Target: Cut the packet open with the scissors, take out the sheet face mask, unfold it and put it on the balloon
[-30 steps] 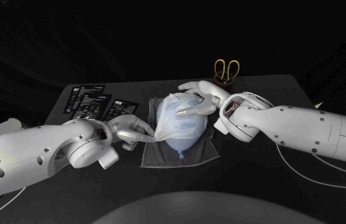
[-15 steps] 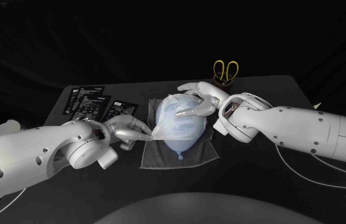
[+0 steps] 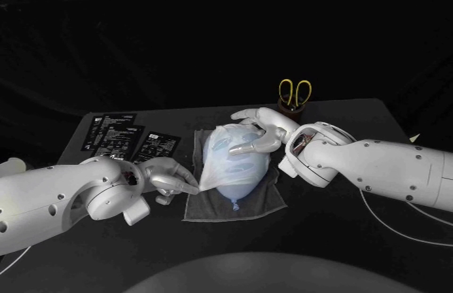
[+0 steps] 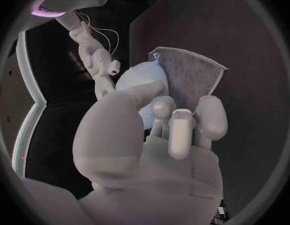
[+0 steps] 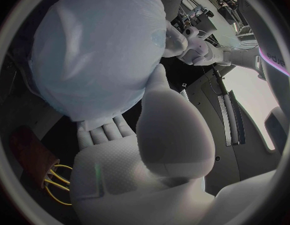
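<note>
1. Draping the sheet face mask (image 3: 226, 159) is the step in hand. It lies over the balloon (image 3: 234, 191), which rests on a grey towel (image 3: 260, 201) on the counter (image 3: 349, 116).
2. The left robot hand (image 3: 170, 175) pinches the mask's lower near edge. The right robot hand (image 3: 260, 129) cups the covered top of the balloon between thumb and fingers.
3. Risk: a hard pull by the left robot hand could tear the thin sheet or drag it off the balloon.
4. Risk: the round balloon may roll off the towel if the right robot hand's hold loosens.
5. Risk: the wet sheet may cling to the fingers on release and lift away with them.
6. Hidden: the balloon's far side and how the mask sits there. In the left wrist view the hand itself covers the pinch point.
7. Unclear: which of the black packets (image 3: 118, 133) has been cut. The scissors (image 3: 297, 90) stand in a brown holder (image 3: 292, 110), well apart.
</note>
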{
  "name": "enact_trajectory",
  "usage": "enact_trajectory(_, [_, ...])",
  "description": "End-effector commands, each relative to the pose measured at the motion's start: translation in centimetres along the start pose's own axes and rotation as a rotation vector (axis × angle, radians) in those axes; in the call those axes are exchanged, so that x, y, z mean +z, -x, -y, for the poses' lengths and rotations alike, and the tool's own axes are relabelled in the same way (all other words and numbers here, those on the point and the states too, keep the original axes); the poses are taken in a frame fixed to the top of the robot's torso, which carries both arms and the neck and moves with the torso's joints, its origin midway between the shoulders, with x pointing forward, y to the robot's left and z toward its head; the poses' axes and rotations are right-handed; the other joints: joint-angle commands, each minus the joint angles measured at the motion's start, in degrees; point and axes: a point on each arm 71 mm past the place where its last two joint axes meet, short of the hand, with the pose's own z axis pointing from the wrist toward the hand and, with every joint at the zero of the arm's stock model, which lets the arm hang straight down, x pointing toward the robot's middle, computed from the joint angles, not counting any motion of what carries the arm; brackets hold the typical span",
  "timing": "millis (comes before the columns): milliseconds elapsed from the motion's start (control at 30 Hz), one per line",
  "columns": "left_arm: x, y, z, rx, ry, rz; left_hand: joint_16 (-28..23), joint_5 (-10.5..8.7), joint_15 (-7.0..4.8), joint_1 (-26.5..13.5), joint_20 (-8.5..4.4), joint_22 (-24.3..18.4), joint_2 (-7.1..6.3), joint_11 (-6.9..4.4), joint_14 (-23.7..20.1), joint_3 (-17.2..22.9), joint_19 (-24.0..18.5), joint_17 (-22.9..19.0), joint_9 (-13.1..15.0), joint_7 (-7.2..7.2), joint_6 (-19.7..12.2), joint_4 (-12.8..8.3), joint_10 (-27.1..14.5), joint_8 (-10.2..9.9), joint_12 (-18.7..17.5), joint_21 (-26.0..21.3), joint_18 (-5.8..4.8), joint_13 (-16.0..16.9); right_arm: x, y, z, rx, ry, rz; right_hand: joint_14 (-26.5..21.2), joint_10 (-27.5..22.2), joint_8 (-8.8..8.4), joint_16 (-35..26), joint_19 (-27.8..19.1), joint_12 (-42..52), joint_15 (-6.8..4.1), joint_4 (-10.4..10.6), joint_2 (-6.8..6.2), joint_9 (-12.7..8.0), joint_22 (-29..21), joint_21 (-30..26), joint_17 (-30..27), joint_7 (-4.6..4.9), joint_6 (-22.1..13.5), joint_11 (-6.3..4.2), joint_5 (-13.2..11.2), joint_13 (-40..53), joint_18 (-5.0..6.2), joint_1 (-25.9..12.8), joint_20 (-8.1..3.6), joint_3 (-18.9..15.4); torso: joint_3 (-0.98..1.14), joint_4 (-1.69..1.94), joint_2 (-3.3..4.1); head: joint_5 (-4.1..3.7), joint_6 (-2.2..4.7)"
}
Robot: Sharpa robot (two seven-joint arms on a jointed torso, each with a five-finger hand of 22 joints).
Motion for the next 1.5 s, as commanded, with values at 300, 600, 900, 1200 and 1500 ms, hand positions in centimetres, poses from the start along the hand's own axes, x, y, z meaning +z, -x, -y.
enact_trajectory(300, [0.1, 0.5, -1.3, 0.051, 0.127, -0.017, -1.16, 0.05, 1.96, -3.44, 1.68, -1.80, -3.35, 1.96, 3.60, -14.32, -1.30, 7.89, -2.12, 1.80, -4.19, 6.15, -4.44, -4.70, -3.17, -1.75, 1.19, -4.68, -0.2, -0.5, 0.6, -0.004, -0.026, -0.028, -0.21, 0.15, 0.15, 0.32, -0.21, 0.34, -0.01, 0.09, 0.24, 0.05, 0.10, 0.12, 0.06, 8.30, 0.28, 0.13, -0.04, 0.08, -0.83, -0.16, 0.02, 0.26, -0.02, 0.03, -0.01, -0.20, -0.02])
enact_trajectory(600, [0.1, 1.4, -1.3, 0.073, 0.105, 0.059, -1.80, 0.07, 2.20, 0.21, 1.87, -3.31, -2.86, 2.22, 2.99, -18.47, -2.33, 6.29, -3.18, 2.11, -4.52, 8.00, -7.00, -5.32, -5.12, -3.05, 1.55, -7.83, -0.3, -0.3, 0.4, 0.015, -0.009, -0.010, -0.22, 0.11, 0.14, 0.46, -0.23, 0.42, -0.01, 0.10, 0.04, 0.07, 0.10, 0.14, 0.10, 8.30, 0.34, 0.13, -0.04, 0.07, -0.83, -0.21, 0.02, 0.16, -0.03, -0.01, 0.02, -0.20, 0.20])
enact_trajectory(900, [-0.8, 3.7, 1.0, -0.061, -0.152, 0.279, -24.40, 0.21, 4.08, 6.22, 3.84, -26.97, -0.76, 4.17, -16.98, -24.94, -21.50, -29.66, -3.56, 3.76, -7.94, 12.72, -17.97, -2.91, -13.52, -26.22, 6.11, -18.06, -0.7, 0.5, -0.4, 0.146, 0.102, 0.093, 0.00, 0.82, 0.58, 1.27, -0.30, 1.29, -0.09, -0.02, 1.94, 0.44, 0.15, 0.23, 0.38, 8.32, 1.73, 0.04, -0.11, 0.14, -0.79, -0.04, 0.01, 1.08, 0.00, -0.07, 0.06, -0.29, 1.02])
enact_trajectory(1200, [-1.9, 6.5, 4.7, -0.089, -0.364, 0.412, -33.04, 0.11, 5.16, 10.42, 5.00, -32.91, 0.40, 5.13, -22.09, -27.32, -21.22, -37.67, -4.71, 4.51, -9.52, 15.38, -21.31, -0.81, -19.32, -34.51, 6.09, -25.55, -0.9, 1.5, -0.5, 0.244, 0.162, 0.164, -0.72, 1.64, 1.60, 1.55, -0.74, 2.14, -0.11, -0.18, 4.20, 1.17, 0.04, 0.23, 0.45, 8.28, 4.54, -0.07, -0.17, 0.11, -0.77, -0.33, 0.02, 1.75, 0.00, -0.09, 0.08, -0.43, 2.66])
enact_trajectory(1500, [-0.8, 8.2, 7.1, -0.066, -0.437, 0.471, -35.04, 0.15, 6.50, 11.58, 6.16, -35.84, 1.11, 6.44, -25.56, -29.76, -22.00, -39.79, -6.27, 5.59, -11.18, 16.69, -24.02, -0.05, -22.94, -38.97, 5.91, -30.71, -0.4, 3.2, 0.7, 0.288, 0.151, 0.207, -1.28, 1.62, 1.47, 1.89, -1.00, 2.38, -0.06, -0.74, 6.69, 1.21, 0.01, 0.26, 0.52, 8.29, 5.16, -0.05, -0.18, -0.03, -0.80, 1.55, 0.03, 2.45, 0.01, -0.13, 0.03, -0.32, 4.57])
